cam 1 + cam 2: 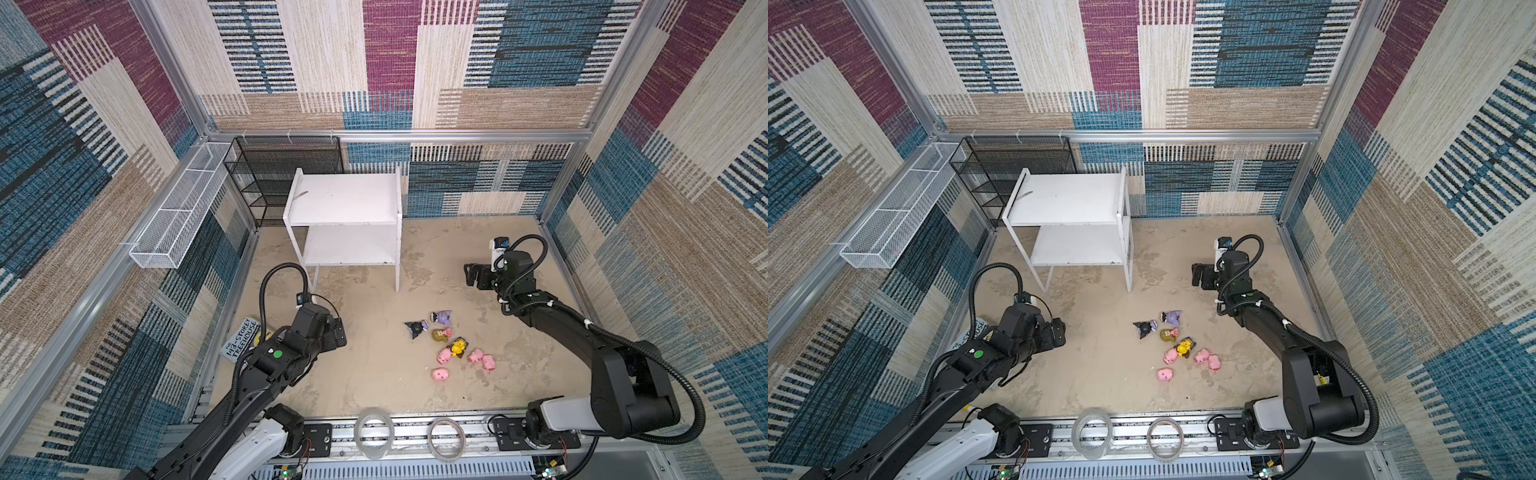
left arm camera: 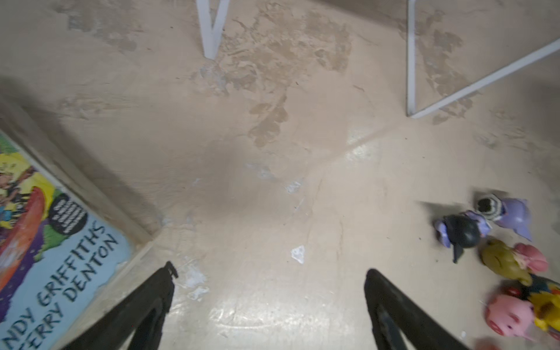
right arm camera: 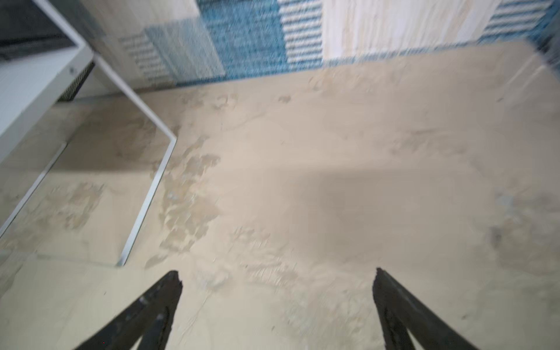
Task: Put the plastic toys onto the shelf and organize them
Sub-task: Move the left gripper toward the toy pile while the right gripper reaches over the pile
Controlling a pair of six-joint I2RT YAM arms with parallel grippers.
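Although both top views took in the whole floor (image 1: pixel 374 390), the paperback book (image 1: pixel 240 344) lay half hidden under the left arm (image 1: pixel 266 365), and in the left wrist view its cover ran off the frame's edge. That view caught only some of the plastic toys (image 1: pixel 457 347). The two black-and-purple figures (image 2: pixel 463 230), the blond doll (image 2: pixel 512 260) and one pink pig (image 2: pixel 509 315) showed, somewhat blurred, and the yellow figure (image 2: pixel 545 306) was cut off. The right wrist view was smeared, giving only floor, patterned wall and a corner of the white shelf (image 1: pixel 345 203).

All eight toys lay in a loose cluster on the floor, in front of the shelf and apart from it. The left gripper (image 2: pixel 271 272) had its fingers spread wide above the floor, holding nothing, with the toys off to one side. The right gripper (image 3: pixel 277 274) was likewise spread wide and empty, near the shelf's leg and well apart from the toys.
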